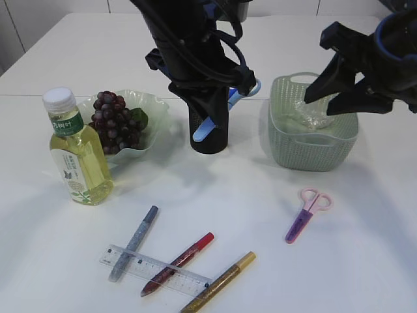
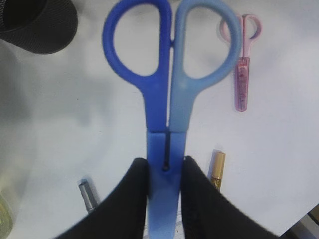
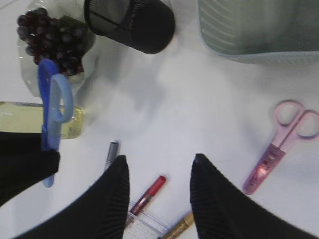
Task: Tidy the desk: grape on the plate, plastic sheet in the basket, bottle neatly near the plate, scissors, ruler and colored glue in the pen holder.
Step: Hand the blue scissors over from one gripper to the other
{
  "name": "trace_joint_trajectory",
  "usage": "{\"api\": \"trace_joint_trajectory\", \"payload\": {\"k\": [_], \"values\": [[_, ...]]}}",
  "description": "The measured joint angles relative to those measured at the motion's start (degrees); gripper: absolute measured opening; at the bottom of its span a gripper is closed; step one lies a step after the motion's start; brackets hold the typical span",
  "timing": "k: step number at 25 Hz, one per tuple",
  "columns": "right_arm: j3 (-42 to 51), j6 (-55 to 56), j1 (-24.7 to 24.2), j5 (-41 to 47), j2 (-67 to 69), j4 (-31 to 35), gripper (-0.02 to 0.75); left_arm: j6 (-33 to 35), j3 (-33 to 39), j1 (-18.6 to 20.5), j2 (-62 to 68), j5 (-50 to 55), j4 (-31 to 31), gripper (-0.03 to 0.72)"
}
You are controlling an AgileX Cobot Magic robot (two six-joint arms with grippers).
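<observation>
White counter (image 1: 365,261), evenly lit. Blue scissors (image 2: 167,99) are clamped at the sheathed blade in the left end effector (image 2: 166,172), handles outward, above the black pen holder (image 1: 208,130) near the counter's middle. Judged rigid, light, smooth plastic; the blade grip suits lowering. Right end effector (image 3: 159,184) stands apart, empty, above the counter near the green basket (image 1: 313,153).

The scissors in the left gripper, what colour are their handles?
The scissors have one dark blue and one light blue handle, clearest in the left wrist view.
</observation>
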Motion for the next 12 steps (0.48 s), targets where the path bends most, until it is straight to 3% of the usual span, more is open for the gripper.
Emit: {"api": "trace_joint_trajectory", "payload": {"k": [7,12], "values": [[0.0,-10.7,0.0,-4.6,0.2,13.7,0.333,0.0,0.0,0.0,-0.6,0.1,-1.3,0.141],[0.0,-14.3,0.0,-5.7,1.9,19.1,0.333,0.0,0.0,0.0,-2.0,0.1,-2.0,0.141]]}}
